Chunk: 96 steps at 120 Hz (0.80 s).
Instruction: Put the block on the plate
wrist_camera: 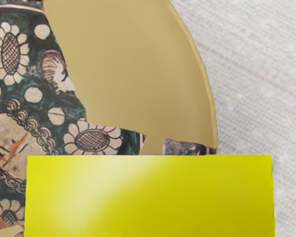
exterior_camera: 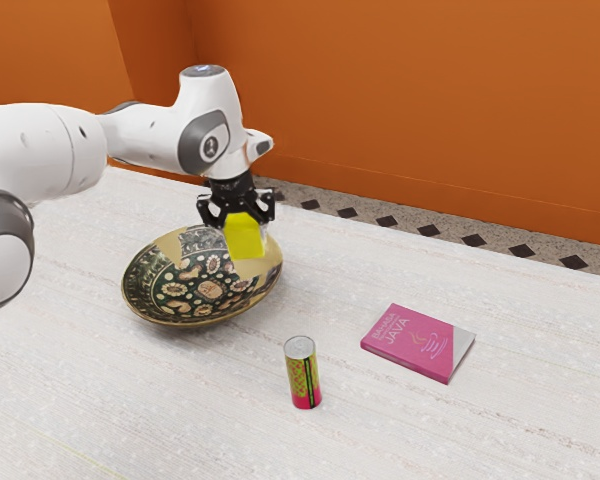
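My black gripper point(exterior_camera: 242, 218) is above the far right part of the patterned plate point(exterior_camera: 195, 290) in the exterior view, shut on the yellow block point(exterior_camera: 246, 238). The block hangs slightly tilted below the hand and hides a bit of the plate's rim. In the wrist view the yellow block point(wrist_camera: 150, 197) lies large across the lower edge, with the flowered and tan surface of the plate point(wrist_camera: 133, 69) beneath it. The plate is a wide, shallow bowl shape.
A green and pink can point(exterior_camera: 303, 375) stands upright in front of the plate. A pink book point(exterior_camera: 417, 342) lies flat on the white table point(exterior_camera: 490, 430), toward the exterior view's right. An orange wall point(exterior_camera: 410, 110) rises behind.
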Each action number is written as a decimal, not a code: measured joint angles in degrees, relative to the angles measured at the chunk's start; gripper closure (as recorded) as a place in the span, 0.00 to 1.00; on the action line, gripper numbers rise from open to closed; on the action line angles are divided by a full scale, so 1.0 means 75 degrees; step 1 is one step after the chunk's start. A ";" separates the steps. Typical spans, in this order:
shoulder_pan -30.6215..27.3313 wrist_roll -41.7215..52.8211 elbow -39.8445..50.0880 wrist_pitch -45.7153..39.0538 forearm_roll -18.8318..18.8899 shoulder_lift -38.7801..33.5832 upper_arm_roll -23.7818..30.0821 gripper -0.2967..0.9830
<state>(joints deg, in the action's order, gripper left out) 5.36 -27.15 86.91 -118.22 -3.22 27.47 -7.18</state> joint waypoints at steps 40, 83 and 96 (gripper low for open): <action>-0.1001 0.0691 -0.0054 -0.0008 0.0045 0.0343 0.0366 0.35; -0.0383 0.1189 0.1019 0.0537 0.0315 -0.2084 0.0350 0.25; -0.0199 0.1283 0.1776 0.0888 0.0504 -0.3067 0.0349 0.24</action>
<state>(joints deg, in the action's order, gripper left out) 3.86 -17.53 100.23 -111.56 0.56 4.47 -4.57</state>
